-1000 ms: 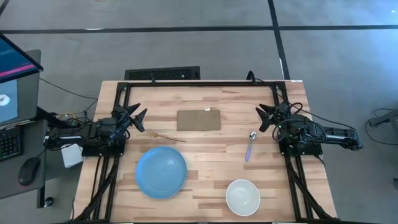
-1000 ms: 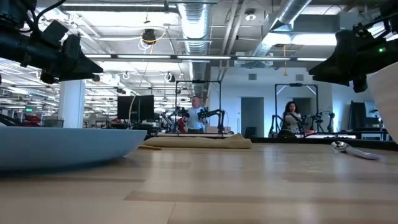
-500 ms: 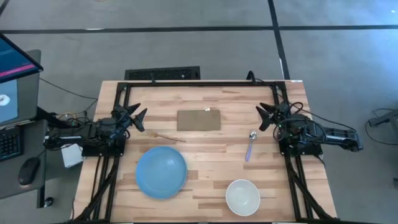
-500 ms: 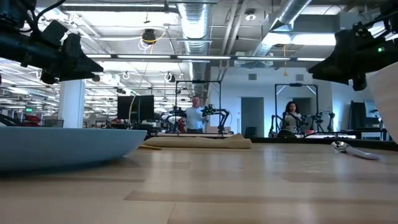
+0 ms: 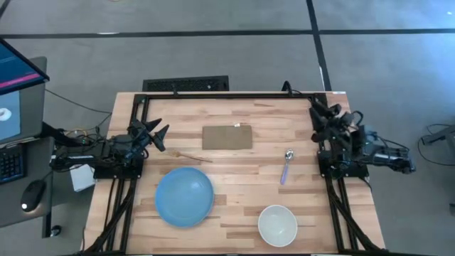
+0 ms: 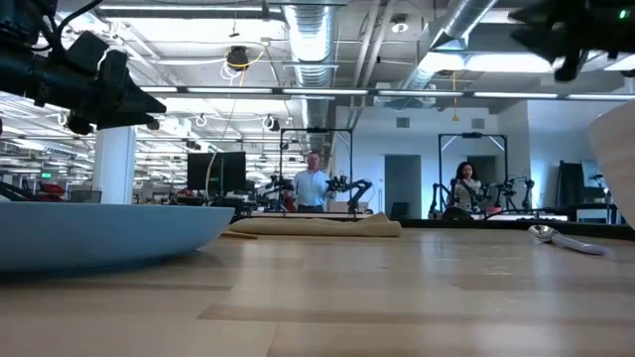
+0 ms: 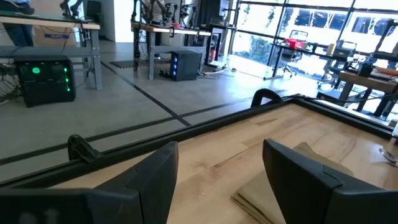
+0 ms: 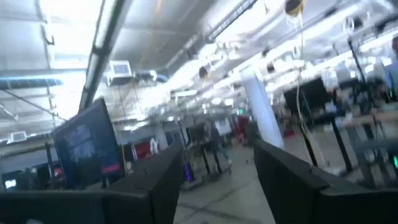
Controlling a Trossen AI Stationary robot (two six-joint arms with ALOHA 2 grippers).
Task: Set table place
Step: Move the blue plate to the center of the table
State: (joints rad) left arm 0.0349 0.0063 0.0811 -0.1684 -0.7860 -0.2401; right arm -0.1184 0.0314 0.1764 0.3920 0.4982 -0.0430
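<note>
On the table [image 5: 242, 186] lie a round blue plate [image 5: 185, 197] near the front left, a white bowl [image 5: 277, 225] near the front right, a spoon with a lilac handle [image 5: 286, 167] and a thin gold fork [image 5: 193, 157]. My left gripper [image 5: 158, 132] waits open at the left edge, level, pointing across the table [image 7: 217, 180]. At the right edge, my right gripper [image 5: 321, 114] is raised and tipped upward, toward the far corner. Its fingers [image 8: 155, 180] stand apart against the room's ceiling, with nothing between them.
A flat brown rectangle [image 5: 227, 137] lies at the far middle of the table. A black metal frame [image 5: 234, 94] edges the tabletop. In the low view, the plate [image 6: 99, 233] fills the near left and the bowl's wall [image 6: 617, 149] the right edge. People stand in the room beyond.
My right gripper has risen and tipped its fingers upward, swinging toward the table's far right corner. In the low view it has climbed to the top of the picture. Nothing on the table has moved.
</note>
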